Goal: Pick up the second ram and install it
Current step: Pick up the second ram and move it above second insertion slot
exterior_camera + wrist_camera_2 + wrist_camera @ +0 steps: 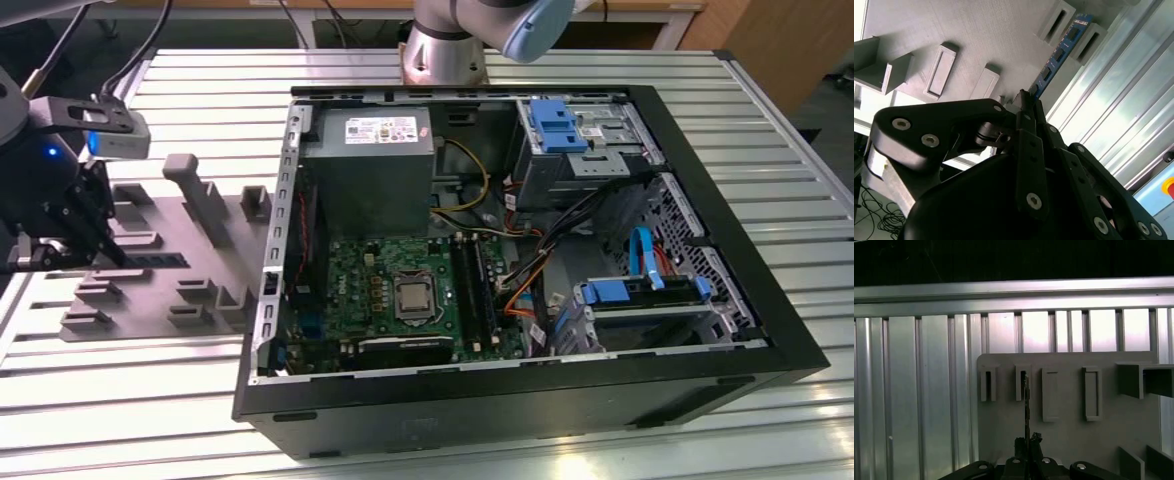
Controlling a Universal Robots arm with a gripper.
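Your black gripper (1028, 99) is clamped on one end of the thin, flat, dark-blue second ram (1060, 54), likely light, stiff, brittle.

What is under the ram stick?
The grey fixture lies under the ram, which stands on edge. The fingers, shut on its near end, hide what is beneath there.

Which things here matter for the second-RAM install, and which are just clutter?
Job:
- second ram, held above the grey fixture
- gripper, closed on the stick's near end
- memory slots on the motherboard

Lying about:
- power supply
- blue drive cage
- CPU socket
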